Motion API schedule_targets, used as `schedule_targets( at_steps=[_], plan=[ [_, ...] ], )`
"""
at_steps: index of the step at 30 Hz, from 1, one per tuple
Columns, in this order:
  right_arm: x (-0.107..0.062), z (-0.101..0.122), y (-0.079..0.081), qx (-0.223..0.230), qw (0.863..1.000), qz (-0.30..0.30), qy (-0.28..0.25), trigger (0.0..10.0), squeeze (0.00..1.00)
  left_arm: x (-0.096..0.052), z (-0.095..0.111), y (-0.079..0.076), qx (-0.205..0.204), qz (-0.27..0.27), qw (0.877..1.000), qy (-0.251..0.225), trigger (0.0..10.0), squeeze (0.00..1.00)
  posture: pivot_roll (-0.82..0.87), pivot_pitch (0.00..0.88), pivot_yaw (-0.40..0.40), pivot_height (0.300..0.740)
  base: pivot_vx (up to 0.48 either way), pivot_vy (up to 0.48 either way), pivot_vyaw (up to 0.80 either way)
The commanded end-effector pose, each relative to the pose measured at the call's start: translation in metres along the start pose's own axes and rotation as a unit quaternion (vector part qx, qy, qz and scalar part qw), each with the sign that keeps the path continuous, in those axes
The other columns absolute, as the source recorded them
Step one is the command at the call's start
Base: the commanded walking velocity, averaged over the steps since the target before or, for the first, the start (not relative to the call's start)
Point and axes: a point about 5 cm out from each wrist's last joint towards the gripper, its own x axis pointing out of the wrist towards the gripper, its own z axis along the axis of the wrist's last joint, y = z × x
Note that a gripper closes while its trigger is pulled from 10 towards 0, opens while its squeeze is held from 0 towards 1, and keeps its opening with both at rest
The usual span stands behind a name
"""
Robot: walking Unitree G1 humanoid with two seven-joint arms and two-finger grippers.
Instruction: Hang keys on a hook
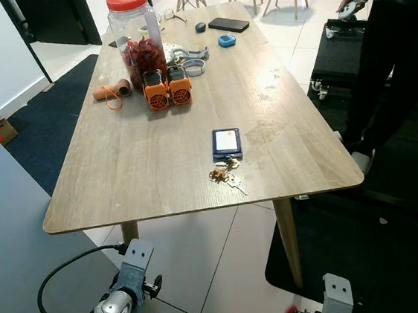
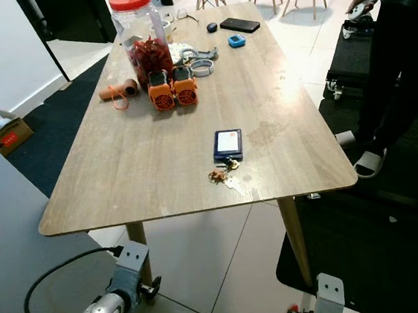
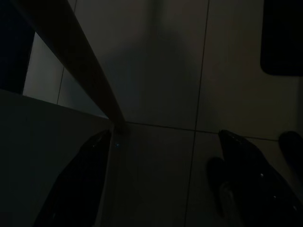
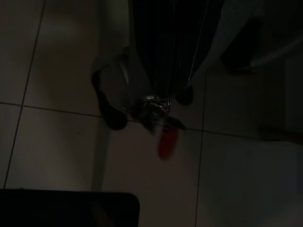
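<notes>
Nearest the camera, both arms hang low below the table edge; the left arm (image 1: 123, 296) shows at about 7 o'clock of the head view with a black cable looping off it, and the right arm (image 1: 334, 296) at about 5 o'clock, cut off by the frame. The left gripper (image 3: 161, 179) points down at the tiled floor (image 1: 221, 267), its two black fingers (image 3: 80, 184) set well apart in a very dark picture, beside a wooden table leg (image 3: 75, 61). The right gripper is in the right wrist view, which is dim (a metallic piece and a reddish blob seem to hang near its middle), and I cannot tell how its fingers stand.

The keys (image 1: 226, 174) lie on the wooden table (image 1: 142, 156) near its near edge, at roughly 12 o'clock from the right arm and 1 o'clock from the left, well apart from both; they touch or nearly touch the near end of a dark blue card holder (image 1: 226, 142).

Farther up the table, at about 11 o'clock from the keys, stand two orange devices (image 1: 167, 88) side by side; just behind them a clear jar with a red lid (image 1: 134, 33); a brown roll (image 1: 112, 90) at 9 o'clock from the orange pair; at the far end a black phone (image 1: 228, 24) and a small blue object (image 1: 227, 40). A person in dark trousers (image 1: 389, 55) stands at 2 o'clock, cut off by the frame.
</notes>
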Motion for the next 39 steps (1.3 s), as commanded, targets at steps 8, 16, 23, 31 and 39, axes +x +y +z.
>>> schedule_targets(
  at_steps=[8, 16, 23, 31, 39],
  plan=[
    [0.001, -0.002, 0.010, -0.010, 1.000, 0.014, 0.002, 10.0, 0.00, -0.003, -0.006, 0.008, -0.002, 0.011, 1.000, 0.015, 10.0, 0.00, 0.08, 0.021, 0.059, 0.740, 0.000, 0.000, 0.00],
    [0.004, 0.011, 0.011, -0.069, 0.997, 0.030, -0.002, 10.0, 0.00, -0.003, -0.006, 0.007, -0.003, 0.012, 1.000, 0.015, 10.0, 0.00, 0.08, 0.032, 0.026, 0.740, 0.000, 0.000, 0.00],
    [0.007, 0.024, 0.014, -0.122, 0.991, 0.048, -0.002, 10.0, 0.00, -0.002, -0.007, 0.003, -0.028, 0.026, 0.999, 0.010, 10.0, 0.00, 0.10, 0.033, -0.039, 0.740, 0.000, 0.000, 0.00],
    [0.008, 0.035, 0.013, -0.158, 0.986, 0.055, -0.002, 10.0, 0.00, -0.003, -0.012, -0.004, -0.048, 0.035, 0.998, 0.004, 10.0, 0.00, 0.11, 0.029, -0.105, 0.740, 0.000, 0.000, 0.00],
    [0.007, 0.032, 0.009, -0.121, 0.992, 0.037, -0.002, 10.0, 0.00, -0.002, -0.007, -0.011, -0.077, 0.031, 0.996, -0.023, 10.0, 0.00, 0.11, 0.023, -0.100, 0.740, 0.000, 0.000, 0.00]
  ],
)
